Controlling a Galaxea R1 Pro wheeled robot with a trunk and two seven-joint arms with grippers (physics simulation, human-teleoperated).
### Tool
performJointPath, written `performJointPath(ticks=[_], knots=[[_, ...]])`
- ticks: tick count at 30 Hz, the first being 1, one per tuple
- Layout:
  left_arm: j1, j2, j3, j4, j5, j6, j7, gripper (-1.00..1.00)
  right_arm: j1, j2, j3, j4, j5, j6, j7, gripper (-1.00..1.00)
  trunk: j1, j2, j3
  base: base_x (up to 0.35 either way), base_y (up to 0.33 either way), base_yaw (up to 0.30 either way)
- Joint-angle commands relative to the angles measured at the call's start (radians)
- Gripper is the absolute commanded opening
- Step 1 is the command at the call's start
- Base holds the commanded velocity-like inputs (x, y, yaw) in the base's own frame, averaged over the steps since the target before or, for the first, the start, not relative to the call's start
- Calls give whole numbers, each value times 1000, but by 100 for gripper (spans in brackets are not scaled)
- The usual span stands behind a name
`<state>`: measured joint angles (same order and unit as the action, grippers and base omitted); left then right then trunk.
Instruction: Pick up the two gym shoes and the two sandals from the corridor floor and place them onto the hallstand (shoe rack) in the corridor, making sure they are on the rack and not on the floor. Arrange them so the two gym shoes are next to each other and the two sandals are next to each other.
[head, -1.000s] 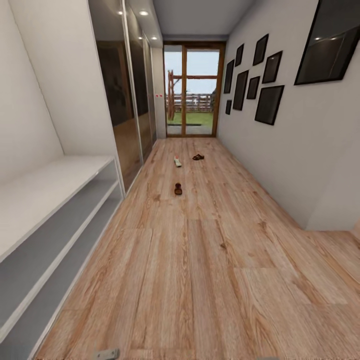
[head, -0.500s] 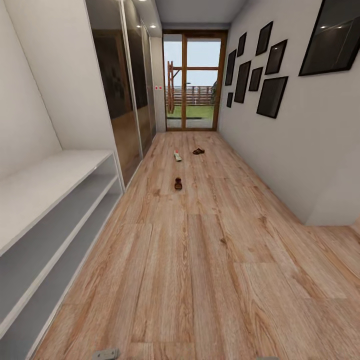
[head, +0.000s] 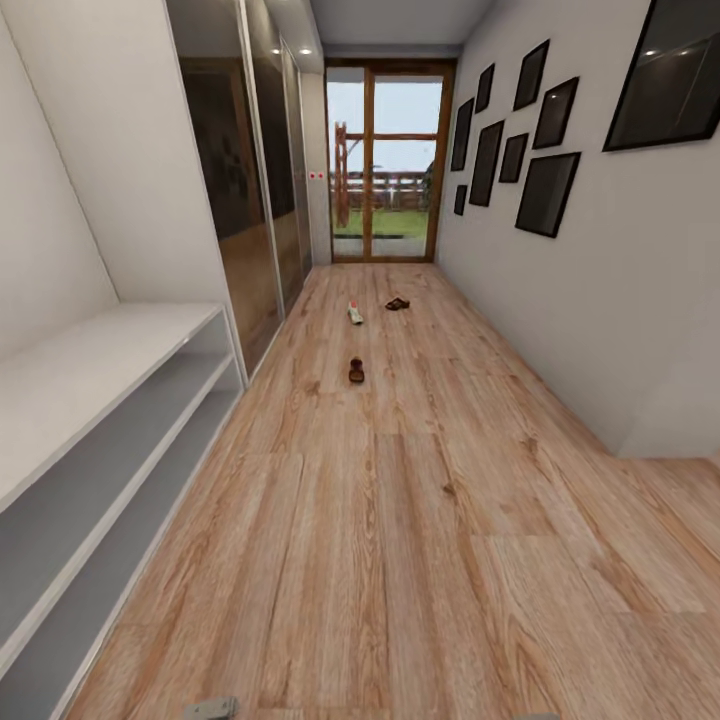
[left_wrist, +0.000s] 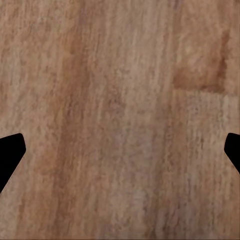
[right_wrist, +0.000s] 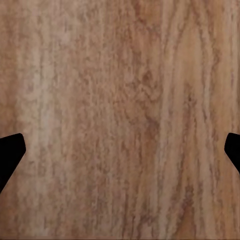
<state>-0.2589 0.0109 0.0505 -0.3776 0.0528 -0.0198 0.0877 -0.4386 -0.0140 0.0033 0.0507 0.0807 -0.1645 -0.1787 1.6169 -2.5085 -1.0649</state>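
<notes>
Approach step: white sneaker with teal stripe (head: 354, 313) and two flat brown leather sandals (head: 356, 372) far ahead on wood-plank corridor floor (head: 420, 560). White-grey hallstand (head: 90, 400) near left. Left fingers (left_wrist: 10, 152) and right fingers (right_wrist: 10, 150) spread wide, empty. Next: drive closer.

The hallstand (head: 110, 400) at nine o'clock runs off the head view's left and bottom edges. At twelve o'clock, one gym shoe (head: 354, 313) and two sandals (head: 356, 371) (head: 398, 304) are too small to detail. The top-right picture frame (head: 668, 75) is cut by the edge.
</notes>
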Motion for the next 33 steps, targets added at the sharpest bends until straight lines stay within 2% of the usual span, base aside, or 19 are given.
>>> performJointPath(ticks=[1, 23, 26, 33], knots=[[0, 0, 0, 0, 6, -2, 1, 100, -2, 0, 0, 5, 9, -6, -5, 100, 0, 0, -1, 168, 0, 0], [0, -3, 0, 0, 7, -3, 1, 100, -2, 2, 0, 4, 9, -6, -5, 100, 0, 0, -1, 12, 0, 0], [0, -3, 0, 0, 7, -3, 1, 100, -2, 2, 0, 4, 9, -6, -5, 100, 2, -1, -12, 0, 0, 0], [0, -3, 0, 0, 7, -3, 1, 100, -2, 2, 0, 4, 8, -6, -5, 100, 2, -1, -12, 0, 0, 0]])
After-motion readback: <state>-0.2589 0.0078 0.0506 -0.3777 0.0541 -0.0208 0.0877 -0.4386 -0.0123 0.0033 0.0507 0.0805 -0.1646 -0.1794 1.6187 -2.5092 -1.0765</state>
